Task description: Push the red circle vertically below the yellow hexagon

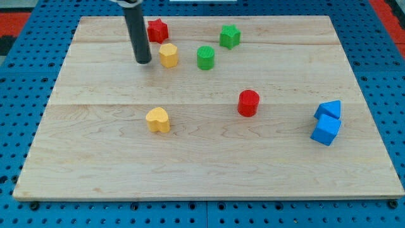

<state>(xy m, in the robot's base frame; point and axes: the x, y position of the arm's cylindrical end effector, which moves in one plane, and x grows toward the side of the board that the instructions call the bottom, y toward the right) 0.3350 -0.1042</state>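
Nearest, a yellow heart (158,119), the red circle (249,102) and two touching blue blocks (327,111) (326,130) are sitting (circle right of centre). Farther, my tip (143,61), holding nothing, is moving slowly just left of the yellow hexagon (168,55), with a green cylinder (205,57), green star (230,35) and red star (157,30) lying around.

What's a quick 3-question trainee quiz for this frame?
1. True or false: my tip touches the red circle.
2. Which block is nearest my tip? A) yellow hexagon B) green circle C) yellow heart
3. Fill in: the two blue blocks sit at the view's ____ edge of the board.

Key: 1 false, the tip is far off toward the view's upper left; 2 A; 3 right.
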